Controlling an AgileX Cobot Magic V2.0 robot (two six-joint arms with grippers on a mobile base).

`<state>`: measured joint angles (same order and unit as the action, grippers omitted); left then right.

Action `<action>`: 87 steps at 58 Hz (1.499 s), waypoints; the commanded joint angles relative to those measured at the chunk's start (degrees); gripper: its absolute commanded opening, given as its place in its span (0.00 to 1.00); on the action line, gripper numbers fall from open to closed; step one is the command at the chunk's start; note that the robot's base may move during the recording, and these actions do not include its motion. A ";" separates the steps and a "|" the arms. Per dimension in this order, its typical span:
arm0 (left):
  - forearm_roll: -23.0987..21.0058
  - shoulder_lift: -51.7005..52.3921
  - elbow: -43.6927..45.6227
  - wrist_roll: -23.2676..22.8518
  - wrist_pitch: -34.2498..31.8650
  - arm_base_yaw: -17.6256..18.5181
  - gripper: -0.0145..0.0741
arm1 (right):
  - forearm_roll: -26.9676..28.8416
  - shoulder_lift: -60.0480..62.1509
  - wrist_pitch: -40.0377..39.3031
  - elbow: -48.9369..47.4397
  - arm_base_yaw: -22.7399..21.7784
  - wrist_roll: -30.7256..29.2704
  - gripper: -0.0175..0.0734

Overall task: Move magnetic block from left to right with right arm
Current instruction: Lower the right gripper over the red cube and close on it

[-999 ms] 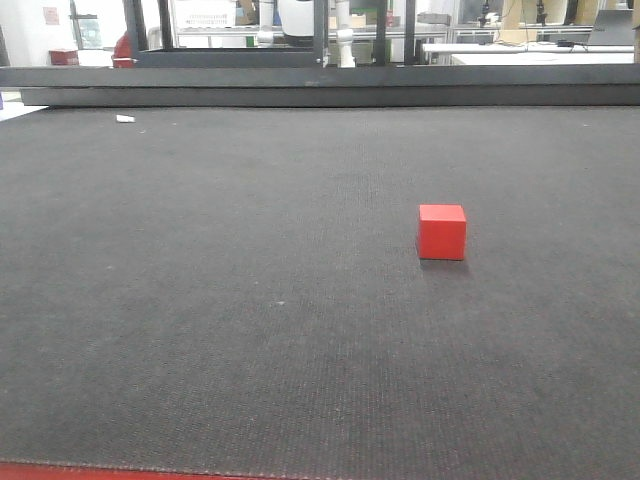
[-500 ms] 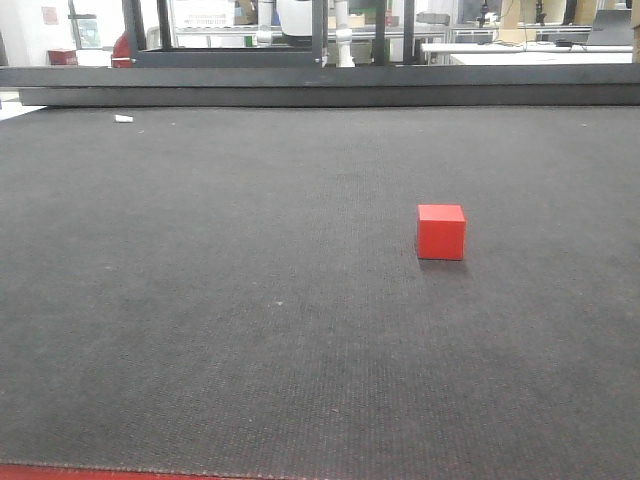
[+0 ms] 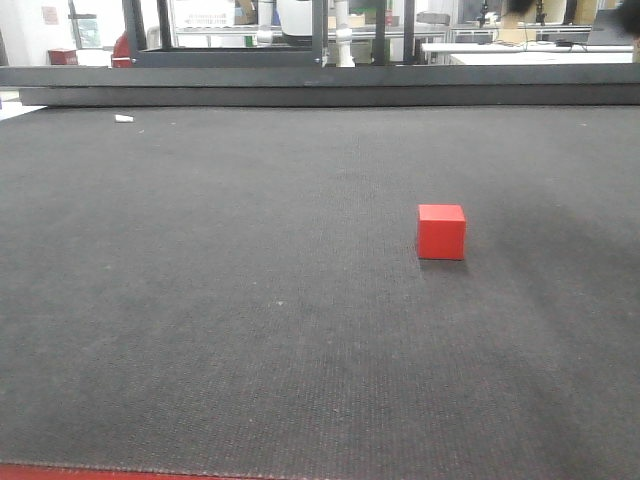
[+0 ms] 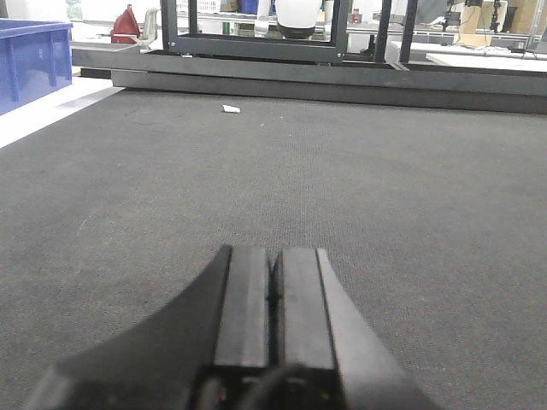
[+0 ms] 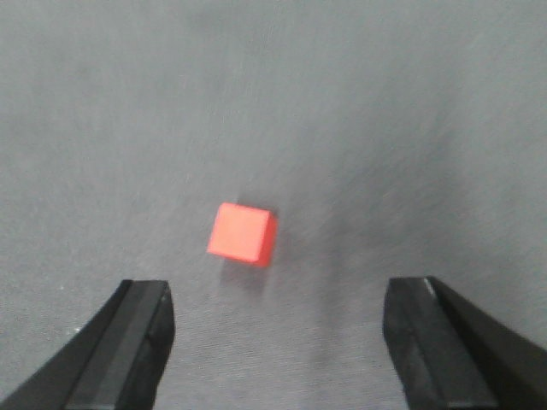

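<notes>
Red magnetic block (image 3: 441, 232) rests free on the table (image 3: 200, 330), right of the middle | right jaws spread wide above it, empty, we judge to straddle it | left jaws pressed together, empty, unneeded here

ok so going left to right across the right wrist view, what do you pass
one gripper finger → magnetic block on the mat → the other gripper finger

The magnetic block (image 3: 441, 231) lies right-centre on the mat (image 3: 200, 300).
</notes>
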<state>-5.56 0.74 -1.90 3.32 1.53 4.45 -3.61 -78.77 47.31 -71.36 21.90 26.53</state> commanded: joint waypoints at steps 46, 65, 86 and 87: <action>-0.27 0.72 -0.40 -0.34 -4.81 -0.14 0.02 | -4.55 -29.31 6.39 -18.55 4.03 9.96 0.85; -0.27 0.72 -0.40 -0.34 -4.81 -0.14 0.02 | -2.47 -30.78 4.82 -18.55 4.03 9.96 0.62; -0.27 0.72 -0.40 -0.34 -4.81 -0.14 0.02 | -3.55 -26.50 5.75 -18.83 1.71 8.05 0.43; -0.27 0.72 -0.40 -0.34 -4.81 -0.14 0.02 | -3.91 -25.68 5.75 -18.66 1.44 7.32 0.43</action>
<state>-5.56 0.74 -1.90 3.32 1.53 4.45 -5.57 -110.93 53.99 -88.09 24.91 35.85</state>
